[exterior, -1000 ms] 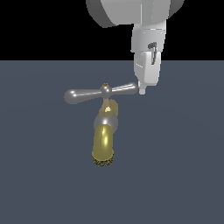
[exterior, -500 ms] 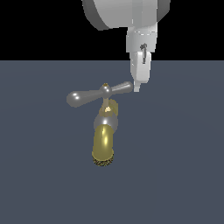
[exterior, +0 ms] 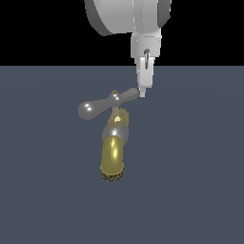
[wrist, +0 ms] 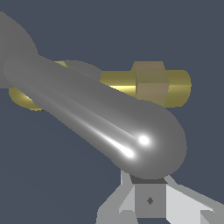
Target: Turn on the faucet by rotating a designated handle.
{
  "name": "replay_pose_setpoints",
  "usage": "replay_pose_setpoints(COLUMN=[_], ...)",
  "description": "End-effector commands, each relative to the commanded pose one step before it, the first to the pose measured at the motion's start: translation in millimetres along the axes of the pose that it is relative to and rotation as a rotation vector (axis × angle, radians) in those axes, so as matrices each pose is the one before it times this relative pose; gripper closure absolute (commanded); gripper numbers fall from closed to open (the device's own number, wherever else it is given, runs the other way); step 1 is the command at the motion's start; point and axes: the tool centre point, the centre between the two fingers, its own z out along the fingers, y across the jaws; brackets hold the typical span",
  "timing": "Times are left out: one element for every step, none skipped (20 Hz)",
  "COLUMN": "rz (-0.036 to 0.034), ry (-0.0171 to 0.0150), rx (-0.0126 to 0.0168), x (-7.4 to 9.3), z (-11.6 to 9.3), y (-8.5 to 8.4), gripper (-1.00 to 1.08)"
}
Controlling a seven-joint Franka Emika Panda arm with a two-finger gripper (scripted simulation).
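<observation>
End effector (exterior: 142,93) touching handle (exterior: 106,103) end; no markings.

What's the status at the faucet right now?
Claw against handle end, grip state unclear. Faucet spout untouched. Nothing in the way.

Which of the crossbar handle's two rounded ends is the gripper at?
The end on the exterior view's right: the gripper sits against it, while the other bulb is free.

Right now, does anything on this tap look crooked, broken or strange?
Nothing looks damaged or spilled. The handle sits slanted across the faucet, its far end higher where the gripper meets it. That fits a crossbar being turned, not a fault. The rough dark rim at the spout mouth looks like part of the model.
</observation>
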Motion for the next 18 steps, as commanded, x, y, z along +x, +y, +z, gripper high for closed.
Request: replay_pose_setpoints(rz=[-0.02856, 0.0, 0.0, 0.0, 0.02726, -0.00189, -0.00177, -0.00189, -0.00189, -0.00176, -0.00189, -0.00177, -0.00177, -0.00177, -0.00177, -0.00189, -0.00164, -0.00177], ry=[0.00559, 0.0, 0.0, 0.0, -0.00722, 0.00046, 0.00043, 0.00046, 0.00046, 0.00043, 0.00046, 0.00043, 0.00043, 0.00042, 0.00042, 0.00045, 0.00039, 0.00041], rx=[-0.00388, 0.0, 0.0, 0.0, 0.00251, -0.00021, -0.0002, -0.00021, -0.00021, -0.0002, -0.00021, -0.0002, -0.0002, -0.0002, -0.0002, -0.00022, -0.00019, -0.00021], x=[24.12, 2.07, 2.05, 0.0, -20.24, 7.7, 7.63, 7.69, 7.68, 7.59, 7.63, 7.53, 7.5, 7.46, 7.41, 7.42, 7.22, 7.23], z=[-0.6, 0.06, 0.06, 0.0, 0.15, -0.06, -0.05, -0.06, -0.06, -0.05, -0.06, -0.05, -0.06, -0.06, -0.06, -0.07, -0.05, -0.06], y=[8.98, 2.89, 2.88, 0.0, -4.52, 0.8, 0.81, 0.81, 0.81, 0.82, 0.81, 0.82, 0.82, 0.82, 0.82, 0.81, 0.83, 0.82], gripper=[1.08, 1.08, 1.08, 1.08, 1.08, 1.08, 1.08, 1.08, 1.08, 1.08, 1.08, 1.08, 1.08, 1.08, 1.08, 1.08, 1.08, 1.08])
